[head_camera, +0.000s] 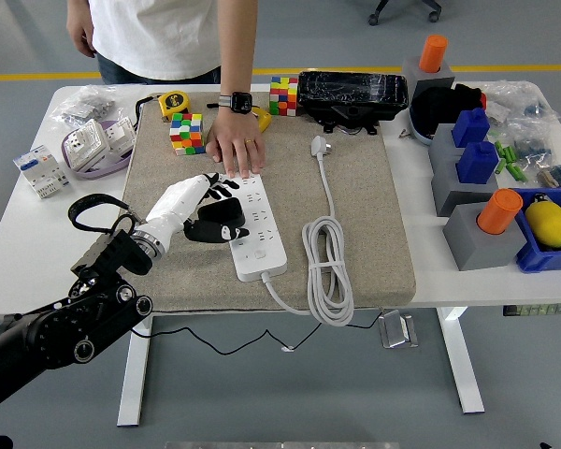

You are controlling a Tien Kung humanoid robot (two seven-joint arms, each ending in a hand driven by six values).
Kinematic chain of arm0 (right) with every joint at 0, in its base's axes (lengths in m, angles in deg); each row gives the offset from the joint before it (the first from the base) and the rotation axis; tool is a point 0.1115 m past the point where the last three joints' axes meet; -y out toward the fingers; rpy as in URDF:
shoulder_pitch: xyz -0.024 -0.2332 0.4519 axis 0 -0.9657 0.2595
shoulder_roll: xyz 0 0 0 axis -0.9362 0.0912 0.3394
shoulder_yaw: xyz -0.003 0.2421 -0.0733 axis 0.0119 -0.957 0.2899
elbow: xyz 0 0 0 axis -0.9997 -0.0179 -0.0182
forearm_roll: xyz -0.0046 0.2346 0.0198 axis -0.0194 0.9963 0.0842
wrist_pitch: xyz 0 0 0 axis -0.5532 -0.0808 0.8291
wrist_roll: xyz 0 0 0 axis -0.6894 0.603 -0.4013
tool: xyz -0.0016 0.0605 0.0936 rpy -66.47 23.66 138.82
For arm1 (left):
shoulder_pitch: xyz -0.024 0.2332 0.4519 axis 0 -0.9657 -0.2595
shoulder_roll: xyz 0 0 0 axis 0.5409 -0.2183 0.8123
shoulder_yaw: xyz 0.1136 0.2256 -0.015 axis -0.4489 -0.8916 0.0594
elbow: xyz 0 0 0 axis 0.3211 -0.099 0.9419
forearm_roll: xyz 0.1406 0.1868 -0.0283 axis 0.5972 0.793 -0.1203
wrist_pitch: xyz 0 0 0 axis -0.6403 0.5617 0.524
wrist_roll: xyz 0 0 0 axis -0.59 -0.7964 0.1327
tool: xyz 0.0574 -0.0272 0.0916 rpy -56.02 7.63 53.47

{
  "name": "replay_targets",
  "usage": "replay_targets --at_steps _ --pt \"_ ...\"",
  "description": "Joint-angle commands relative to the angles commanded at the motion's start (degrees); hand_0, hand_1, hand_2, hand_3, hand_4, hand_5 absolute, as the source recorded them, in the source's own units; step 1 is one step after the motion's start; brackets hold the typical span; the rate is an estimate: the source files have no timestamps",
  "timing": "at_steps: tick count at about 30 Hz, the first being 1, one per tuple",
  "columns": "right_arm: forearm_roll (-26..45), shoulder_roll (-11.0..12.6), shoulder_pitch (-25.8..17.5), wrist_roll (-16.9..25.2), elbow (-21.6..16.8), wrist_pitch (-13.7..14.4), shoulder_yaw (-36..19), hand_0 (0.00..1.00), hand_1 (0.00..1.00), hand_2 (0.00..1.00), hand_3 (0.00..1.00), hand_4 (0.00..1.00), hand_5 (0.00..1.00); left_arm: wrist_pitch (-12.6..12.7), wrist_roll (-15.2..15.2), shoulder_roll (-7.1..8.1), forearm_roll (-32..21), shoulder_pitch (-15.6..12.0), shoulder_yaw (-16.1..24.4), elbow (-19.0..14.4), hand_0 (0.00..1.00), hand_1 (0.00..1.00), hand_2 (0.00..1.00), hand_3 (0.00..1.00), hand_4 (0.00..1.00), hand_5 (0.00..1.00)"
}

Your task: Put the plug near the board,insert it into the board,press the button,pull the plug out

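At center left of the frame, I am seeing my left hand lying over the left edge of the board, dark fingers curled loosely on the sockets and gripping a black plug. The board is lying on the mat covering the desk. The board's own plug is resting unplugged on the mat, up and right of the board, its cord coiling just right of it. A person's hand is pressing the board's far end.
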Motion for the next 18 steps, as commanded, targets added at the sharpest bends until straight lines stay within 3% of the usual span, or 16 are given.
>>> replay_targets --at_steps 9,18 --pt "0.0 -0.1 -0.2 0.0 0.1 0.0 0.0 0.596 0.62 0.614 0.546 0.925 0.474 0.0 0.6 -0.17 -0.4 0.1 -0.2 0.6 0.366 0.489 0.523 0.557 0.78 0.002" --pt "-0.1 -0.1 -0.2 0.0 0.0 0.0 -0.2 0.595 0.62 0.613 0.546 0.925 0.473 2.8 7.0 0.35 -4.2 -0.6 1.2 0.4 0.337 0.467 0.497 0.547 0.763 0.002"
